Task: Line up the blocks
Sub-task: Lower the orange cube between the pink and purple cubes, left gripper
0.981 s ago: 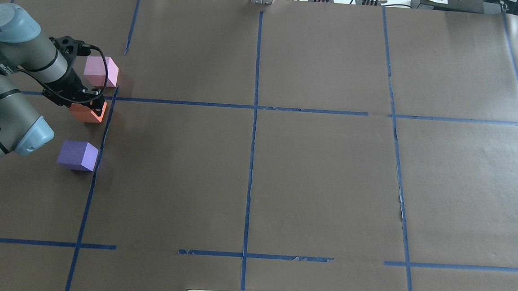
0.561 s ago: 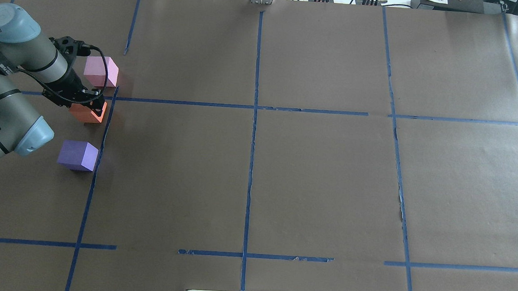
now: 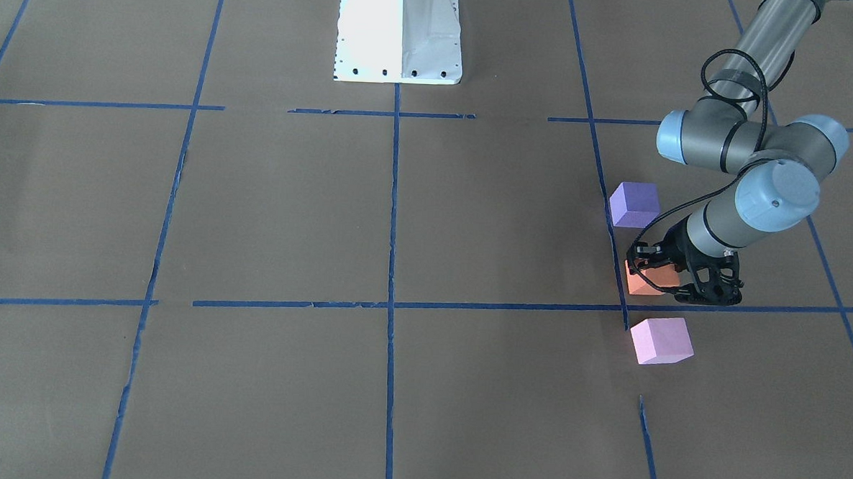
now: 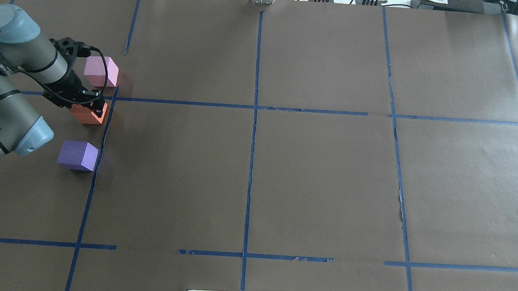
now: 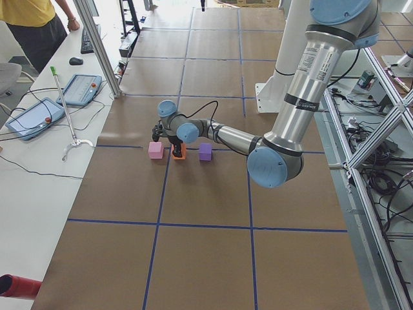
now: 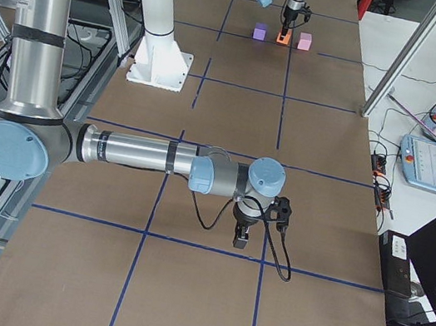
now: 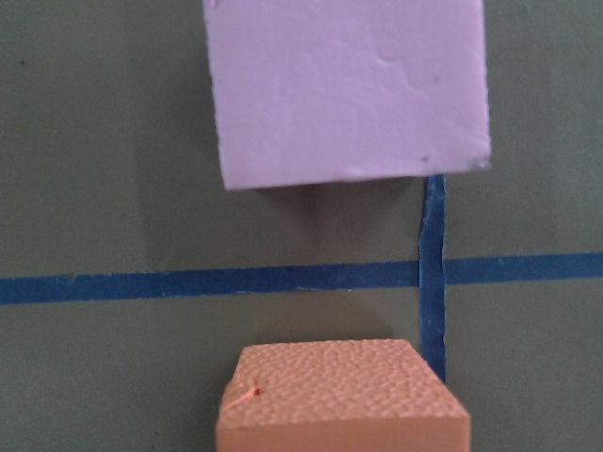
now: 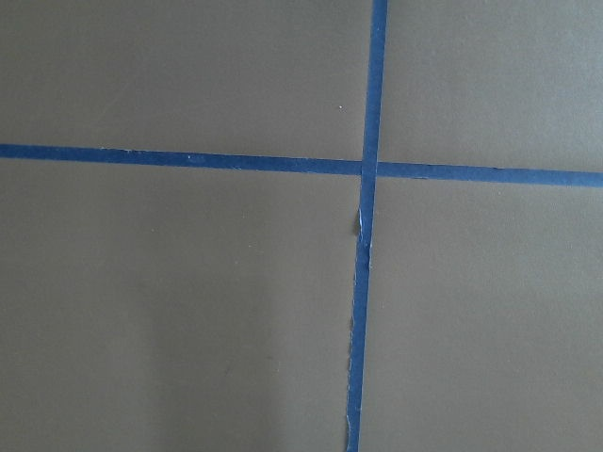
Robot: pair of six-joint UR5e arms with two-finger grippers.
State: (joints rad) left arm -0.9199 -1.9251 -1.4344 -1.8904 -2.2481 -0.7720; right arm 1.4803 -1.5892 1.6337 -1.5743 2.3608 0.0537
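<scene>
Overhead, a wide counter (image 4: pixel 320 180) covered in matte brown paper is divided into large rectangles by strips of blue tape (image 4: pixel 251 163), frayed in places. Three small cubes with a soft, foam-like look stand at the far left of this view, beside one tape strip that runs from near to far. The purple block (image 4: pixel 77 155) is nearest the robot, the orange block (image 4: pixel 85 114) is in the middle, and the pink block (image 4: pixel 100 71) is farthest. They stand apart, none touching, in a rough row.

The left gripper (image 4: pixel 93 104), black and cabled, is down at the orange block and covers part of its top. Its fingers cannot be made out well enough to say whether they are clamped on the cube or just beside it. The left wrist camera shows no fingers at all. It shows the orange cube with its pebbled side, cut off by the lower edge, and beyond a tape strip the pink cube's smoother, faintly dimpled top face, cut off by the upper edge.

The right gripper (image 6: pixel 242 236) appears most plainly in the side view from the robot's right, small and dark, low over a tape strip well away from the blocks. Whether its fingers are apart or together cannot be told. Its wrist camera shows only brown paper and two crossing tape strips.
</scene>
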